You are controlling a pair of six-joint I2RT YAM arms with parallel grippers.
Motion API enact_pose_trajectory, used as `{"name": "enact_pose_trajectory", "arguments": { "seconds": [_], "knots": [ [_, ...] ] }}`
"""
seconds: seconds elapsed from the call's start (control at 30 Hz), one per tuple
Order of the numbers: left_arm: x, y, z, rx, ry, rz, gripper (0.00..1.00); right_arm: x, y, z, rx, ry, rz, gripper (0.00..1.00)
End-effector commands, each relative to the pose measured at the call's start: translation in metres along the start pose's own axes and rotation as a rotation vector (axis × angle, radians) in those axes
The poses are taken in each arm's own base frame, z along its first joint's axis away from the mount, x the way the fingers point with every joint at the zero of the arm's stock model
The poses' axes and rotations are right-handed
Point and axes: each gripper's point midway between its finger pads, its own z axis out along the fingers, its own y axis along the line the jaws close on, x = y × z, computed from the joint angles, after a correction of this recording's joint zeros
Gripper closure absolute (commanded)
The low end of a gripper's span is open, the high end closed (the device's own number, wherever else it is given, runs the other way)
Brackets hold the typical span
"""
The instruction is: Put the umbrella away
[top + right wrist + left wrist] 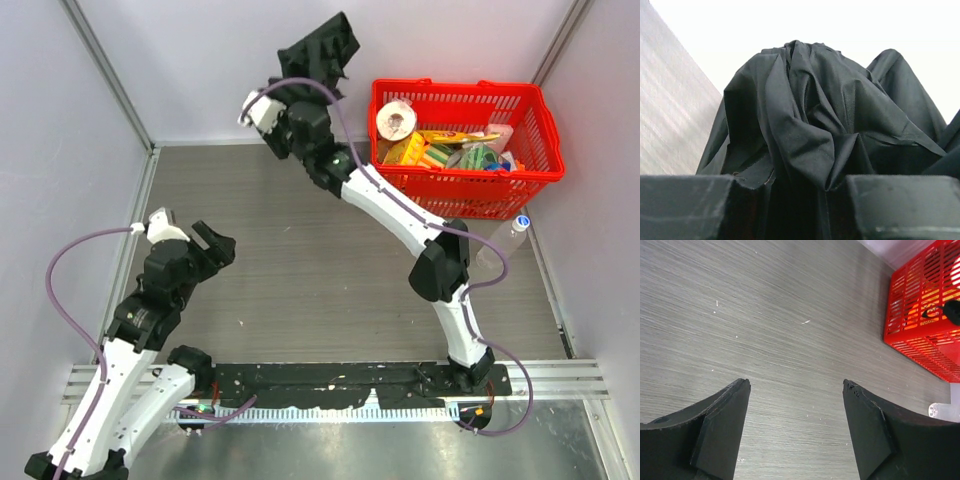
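Your left gripper (207, 248) sits at about 9 o'clock in the overhead view, well above the bare surface (300, 260) with its fingers spread wide and nothing between them. Leave it parked there unless the fabric needs a second hold. Your right gripper (797, 195) is raised at about 12 o'clock, near the back wall, and is pinching a bunched fold of the umbrella (810, 115). The black cloth spills up and over both fingers (685, 200). The red basket (470, 195), at 1 to 2 o'clock just right of that arm, looks like the probable place to put it, though nothing in view confirms this. If so, swing right with the bundle high enough to pass the rim, and lower it onto a gap among the groceries instead of dropping it. The hold seems to be on loose fabric only, so move slowly in case the weight slides out. Watch the plastic bottle (505, 238), which stands just outside the basket's near right corner. The shaft, handle and wrist loop are not visible in any view, so you cannot tell how far the umbrella is folded or where its heavy end hangs. From overhead, black cloth and black gripper merge into one shape.
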Motion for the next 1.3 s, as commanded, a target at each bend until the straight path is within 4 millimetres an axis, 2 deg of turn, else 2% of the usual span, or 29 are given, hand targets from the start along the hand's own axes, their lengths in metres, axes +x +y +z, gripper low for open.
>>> {"name": "enact_pose_trajectory", "arguments": {
  "seconds": [0.0,0.03,0.07,0.1,0.13,0.17,0.2,0.23,0.27,0.3,0.33,0.37,0.5,0.63,0.77,0.83,0.97,1.03,1.1,1.13,1.27],
  "knots": [
    [-0.002,0.013,0.002,-0.035,-0.058,-0.026,0.20,0.051,0.068,-0.012,-0.063,0.118,-0.267,0.99],
    [0.002,0.016,0.005,-0.042,-0.050,-0.032,0.20,0.046,0.075,-0.021,-0.072,0.103,-0.270,0.99],
    [0.006,0.017,0.007,-0.048,-0.039,-0.041,0.20,0.071,0.105,-0.027,-0.113,0.120,-0.290,0.99],
    [0.010,0.020,0.009,-0.059,-0.025,-0.046,0.19,0.070,0.115,-0.039,-0.126,0.105,-0.299,0.99],
    [0.016,0.021,0.011,-0.067,-0.003,-0.059,0.19,0.096,0.140,-0.050,-0.170,0.130,-0.316,0.99],
    [0.021,0.024,0.013,-0.083,0.016,-0.070,0.18,0.095,0.146,-0.060,-0.187,0.118,-0.308,0.99],
    [0.026,0.027,0.015,-0.098,0.034,-0.081,0.18,0.115,0.170,-0.071,-0.257,0.127,-0.289,0.99],
    [0.031,0.030,0.017,-0.118,0.053,-0.100,0.18,0.115,0.175,-0.079,-0.287,0.113,-0.272,0.99],
    [0.037,0.034,0.020,-0.139,0.071,-0.117,0.18,0.131,0.198,-0.093,-0.359,0.126,-0.254,0.99],
    [0.042,0.038,0.022,-0.154,0.091,-0.136,0.18,0.129,0.204,-0.100,-0.389,0.115,-0.240,0.99],
    [0.046,0.041,0.025,-0.170,0.104,-0.166,0.18,0.144,0.224,-0.114,-0.479,0.139,-0.227,0.99],
    [0.051,0.043,0.027,-0.173,0.124,-0.189,0.18,0.144,0.234,-0.122,-0.535,0.135,-0.209,0.99],
    [0.068,0.034,0.039,-0.118,0.182,-0.266,0.16,0.172,0.270,-0.163,-0.746,0.232,-0.130,0.99],
    [0.080,0.019,0.048,-0.063,0.259,-0.340,0.15,0.181,0.293,-0.186,-0.914,0.306,-0.009,0.99],
    [0.094,-0.004,0.055,0.028,0.377,-0.434,0.13,0.191,0.310,-0.197,-1.010,0.389,0.075,0.99],
    [0.104,-0.006,0.060,0.046,0.430,-0.490,0.14,0.195,0.319,-0.202,-1.045,0.427,0.112,0.99],
    [0.134,0.001,0.070,0.054,0.548,-0.693,0.15,0.203,0.330,-0.209,-1.110,0.500,0.202,0.99],
    [0.151,0.005,0.076,0.047,0.592,-0.781,0.12,0.213,0.334,-0.213,-1.156,0.554,0.272,0.99],
    [0.159,0.010,0.080,0.009,0.614,-0.806,0.09,0.215,0.337,-0.217,-1.195,0.586,0.318,0.99],
    [0.160,0.010,0.081,0.002,0.620,-0.811,0.09,0.213,0.340,-0.223,-1.231,0.603,0.353,0.99],
    [0.151,0.001,0.088,0.049,0.604,-0.825,0.08,0.207,0.341,-0.221,-1.301,0.628,0.499,0.99]
  ]
}}
